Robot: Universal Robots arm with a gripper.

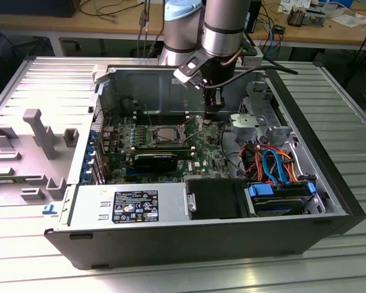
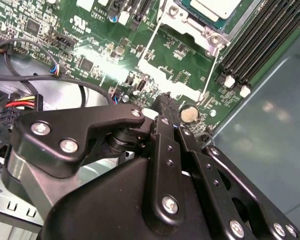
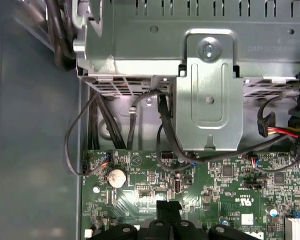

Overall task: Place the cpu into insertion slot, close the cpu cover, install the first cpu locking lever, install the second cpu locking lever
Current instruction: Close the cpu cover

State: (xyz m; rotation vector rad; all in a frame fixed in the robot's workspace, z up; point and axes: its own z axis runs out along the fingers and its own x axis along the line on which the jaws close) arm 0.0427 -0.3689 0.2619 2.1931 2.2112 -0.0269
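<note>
Open from above over the insertion slot (image 1: pixel 161 135) and the flat green motherboard (image 1: pixel 201 148) beside it. Hemmed in on the exterior view's right by the metal drive cage (image 1: pixel 259 113) and coloured cables (image 1: pixel 273 166), at the back by the case wall (image 1: pixel 152 85).

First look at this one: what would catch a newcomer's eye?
The open computer case on the metal table, with the arm reaching into it and the gripper low over the green motherboard, at the exterior view's right of the insertion slot. In the second wrist view the silvery cpu sits in that slot. Orange and blue cables stand out at the exterior view's right.
</note>
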